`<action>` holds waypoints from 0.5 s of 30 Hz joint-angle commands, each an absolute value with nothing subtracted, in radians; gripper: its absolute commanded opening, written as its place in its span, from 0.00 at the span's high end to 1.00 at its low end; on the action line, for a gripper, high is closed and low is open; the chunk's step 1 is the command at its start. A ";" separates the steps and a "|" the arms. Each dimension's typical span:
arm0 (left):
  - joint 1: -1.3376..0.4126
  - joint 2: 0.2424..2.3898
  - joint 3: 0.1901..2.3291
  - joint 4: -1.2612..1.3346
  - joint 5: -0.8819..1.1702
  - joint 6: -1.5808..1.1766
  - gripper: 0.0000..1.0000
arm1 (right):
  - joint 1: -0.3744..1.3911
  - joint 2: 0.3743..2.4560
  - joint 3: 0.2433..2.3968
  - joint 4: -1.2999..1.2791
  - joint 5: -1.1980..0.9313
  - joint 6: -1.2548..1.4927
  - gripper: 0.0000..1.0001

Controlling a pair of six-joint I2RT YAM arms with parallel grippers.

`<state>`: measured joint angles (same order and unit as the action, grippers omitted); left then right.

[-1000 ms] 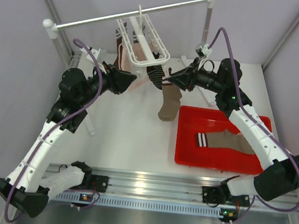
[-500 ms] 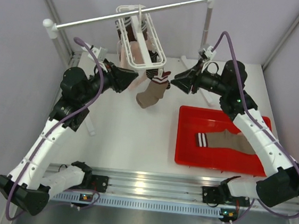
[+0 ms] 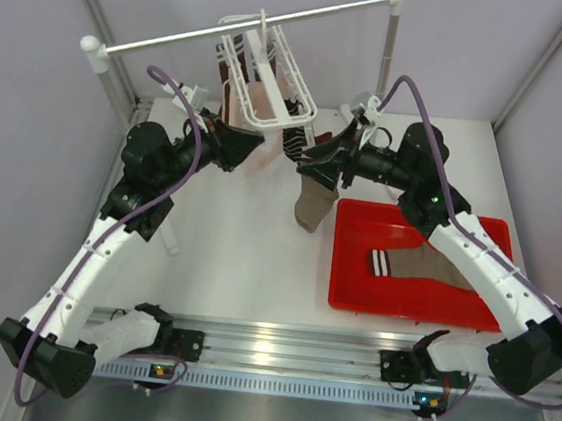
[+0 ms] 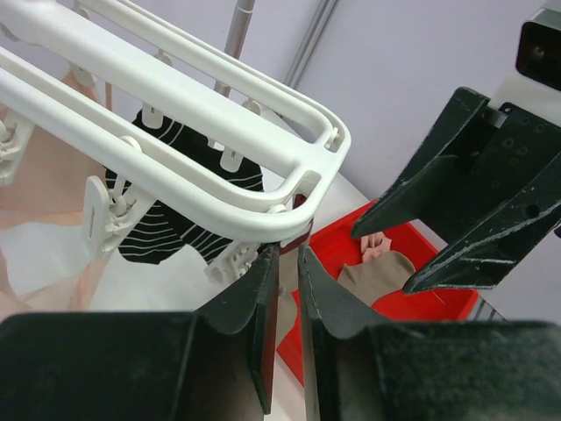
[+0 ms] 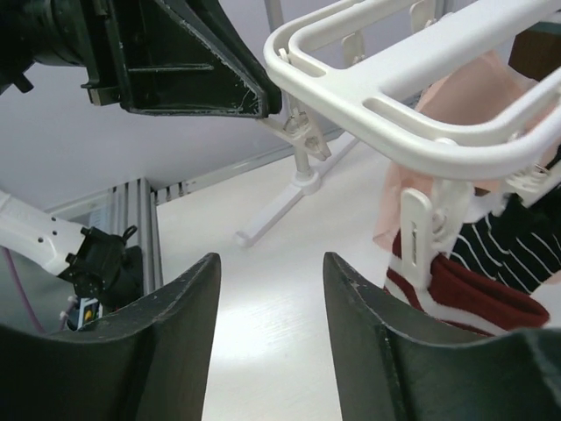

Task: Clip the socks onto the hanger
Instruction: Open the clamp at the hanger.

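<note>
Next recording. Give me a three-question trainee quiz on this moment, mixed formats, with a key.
1. Fill in: the right gripper has its jaws ____.
2. True or false: the red tray holds two socks.
3. The dangling brown sock hangs from: A) the hanger, B) the right gripper, C) the red tray.
Key: 1 open, nothing between them; 2 true, one brown and one pink; 3 A.
</note>
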<state>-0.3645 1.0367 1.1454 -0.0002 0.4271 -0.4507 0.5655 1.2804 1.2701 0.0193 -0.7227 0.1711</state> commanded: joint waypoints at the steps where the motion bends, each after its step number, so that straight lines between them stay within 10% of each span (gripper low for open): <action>1: -0.360 1.037 1.146 0.066 0.451 -0.474 0.81 | 0.613 1.315 1.267 0.123 -0.648 0.143 0.49; 15: -0.362 1.046 1.150 0.057 0.456 -0.518 0.82 | 0.735 1.434 1.293 0.304 -0.463 0.016 0.35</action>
<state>-0.3645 1.0393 1.1454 0.0002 0.4381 -0.5003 0.7013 1.4349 1.2697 0.1814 -0.5129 0.0738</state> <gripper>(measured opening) 0.187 0.644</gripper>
